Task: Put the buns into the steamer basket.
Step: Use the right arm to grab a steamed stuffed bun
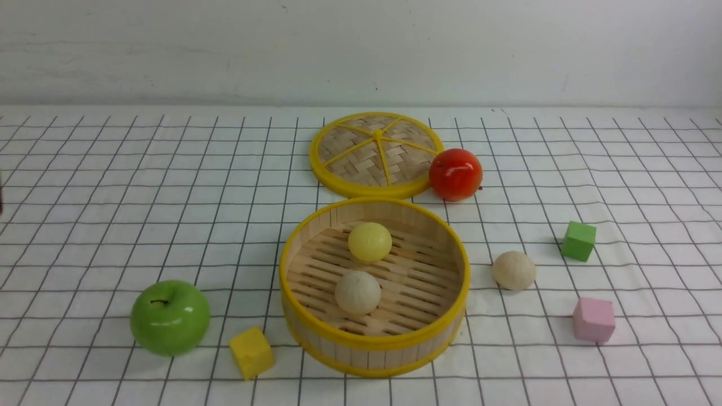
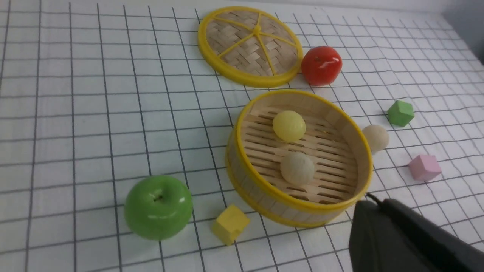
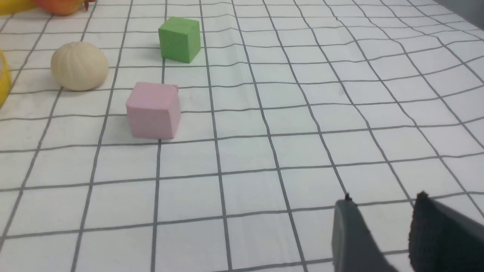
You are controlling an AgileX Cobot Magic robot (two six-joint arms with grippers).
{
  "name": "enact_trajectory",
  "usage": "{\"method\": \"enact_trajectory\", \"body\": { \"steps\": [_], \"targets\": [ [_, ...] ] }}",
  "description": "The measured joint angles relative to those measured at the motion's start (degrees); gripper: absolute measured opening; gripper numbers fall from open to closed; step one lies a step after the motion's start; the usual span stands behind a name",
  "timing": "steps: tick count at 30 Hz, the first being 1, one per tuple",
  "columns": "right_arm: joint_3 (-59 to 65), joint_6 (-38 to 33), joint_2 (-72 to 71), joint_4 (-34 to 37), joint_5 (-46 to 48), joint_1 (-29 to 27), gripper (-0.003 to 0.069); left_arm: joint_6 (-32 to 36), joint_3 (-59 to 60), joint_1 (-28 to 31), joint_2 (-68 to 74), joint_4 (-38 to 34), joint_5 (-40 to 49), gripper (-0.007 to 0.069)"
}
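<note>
The round steamer basket (image 1: pixel 293 265) with yellow rims stands at the table's middle front. Two buns lie on its slats: a pale yellow bun (image 1: pixel 369 242) toward the back and a cream bun (image 1: pixel 357 291) nearer the front. A third cream bun (image 1: pixel 514 270) (image 3: pixel 79 66) rests on the cloth to the basket's right. Neither arm shows in the front view. In the left wrist view my left gripper (image 2: pixel 372 202) is shut and empty, raised beside the basket's (image 2: pixel 234 166) near right rim. My right gripper (image 3: pixel 383 202) hangs open over bare cloth, well short of the outside bun.
The woven lid (image 1: pixel 377 153) lies flat behind the basket, a red apple (image 1: pixel 456 174) touching its right edge. A green apple (image 1: pixel 170 317) and yellow cube (image 1: pixel 251 352) sit front left. A green cube (image 1: pixel 578 241) and pink cube (image 1: pixel 593 320) flank the outside bun.
</note>
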Motion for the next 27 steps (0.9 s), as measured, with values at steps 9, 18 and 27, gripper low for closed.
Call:
{"method": "enact_trajectory", "body": {
  "steps": [9, 18, 27],
  "targets": [
    [0.0, 0.0, 0.0, 0.0, 0.0, 0.0, 0.0239, -9.98, 20.11, 0.0, -23.97, 0.4, -5.56, -0.0013],
    [0.0, 0.0, 0.0, 0.0, 0.0, 0.0, 0.0239, -14.27, 20.76, 0.0, -29.93, 3.4, -2.76, -0.0013],
    [0.0, 0.0, 0.0, 0.0, 0.0, 0.0, 0.0239, -14.33, 21.09, 0.0, -30.01, 4.45, -7.65, -0.0013]
  ]
}}
